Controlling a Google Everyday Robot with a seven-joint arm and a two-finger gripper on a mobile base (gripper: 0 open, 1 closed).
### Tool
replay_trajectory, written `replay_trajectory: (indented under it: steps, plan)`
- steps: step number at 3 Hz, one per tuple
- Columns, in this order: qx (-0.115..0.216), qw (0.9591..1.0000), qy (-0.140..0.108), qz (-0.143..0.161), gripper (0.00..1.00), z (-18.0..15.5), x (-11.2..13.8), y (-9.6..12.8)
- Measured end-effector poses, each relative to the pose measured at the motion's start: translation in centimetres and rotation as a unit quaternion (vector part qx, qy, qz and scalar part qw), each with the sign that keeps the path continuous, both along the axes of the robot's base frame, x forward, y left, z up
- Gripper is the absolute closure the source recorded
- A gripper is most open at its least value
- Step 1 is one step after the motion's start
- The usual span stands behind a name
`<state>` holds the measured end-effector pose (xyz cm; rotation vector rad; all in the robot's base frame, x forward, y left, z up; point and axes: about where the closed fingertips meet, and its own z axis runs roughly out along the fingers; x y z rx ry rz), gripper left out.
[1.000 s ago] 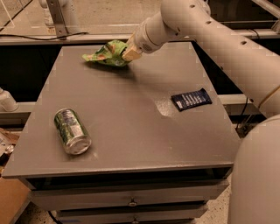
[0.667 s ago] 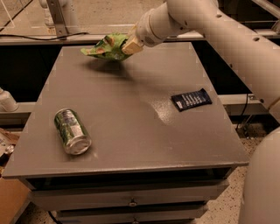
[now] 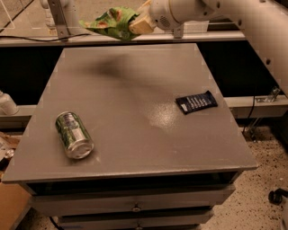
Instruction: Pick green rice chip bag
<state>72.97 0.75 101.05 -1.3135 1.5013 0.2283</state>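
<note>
The green rice chip bag [image 3: 110, 22] is a crumpled light-green foil bag with orange chip pictures. It hangs in the air above the far edge of the grey table [image 3: 130, 112], near the top of the camera view. My gripper [image 3: 135, 24] is shut on the bag's right end and holds it clear of the tabletop. The white arm [image 3: 216, 11] reaches in from the upper right. The bag's shadow lies on the far part of the table.
A green-and-silver drink can [image 3: 74, 135] lies on its side at the table's front left. A flat dark blue wrapper [image 3: 196, 102] lies at the right. A white stand [image 3: 58, 18] rises behind the far left corner. Drawers are below the tabletop.
My gripper has lifted the bag higher off the table's far edge, and it now hangs well above the surface. The can and the wrapper have not moved.
</note>
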Motion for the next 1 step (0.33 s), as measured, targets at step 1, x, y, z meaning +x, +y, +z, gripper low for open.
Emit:
replay_trajectory:
  steps: [1]
  plan:
    - [0.002,1.0,0.003,0.002,1.0,-0.14,-0.05,0.19]
